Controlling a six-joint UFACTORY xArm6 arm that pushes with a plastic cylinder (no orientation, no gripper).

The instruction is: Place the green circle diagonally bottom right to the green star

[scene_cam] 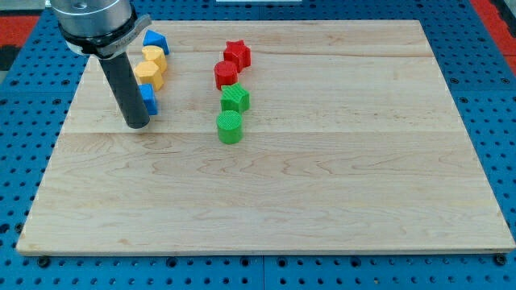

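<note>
Camera view shows the jawless rod's tip (136, 125) resting well left of the green circle (229, 127), which sits directly below the green star (235, 98) on the tabletop (339, 185), so the rightward push remains undone.

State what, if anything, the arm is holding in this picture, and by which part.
Nothing is held. The arm ends in a bare rod; my tip rests on the board beside a blue block, well to the view's left of the green circle.
</note>
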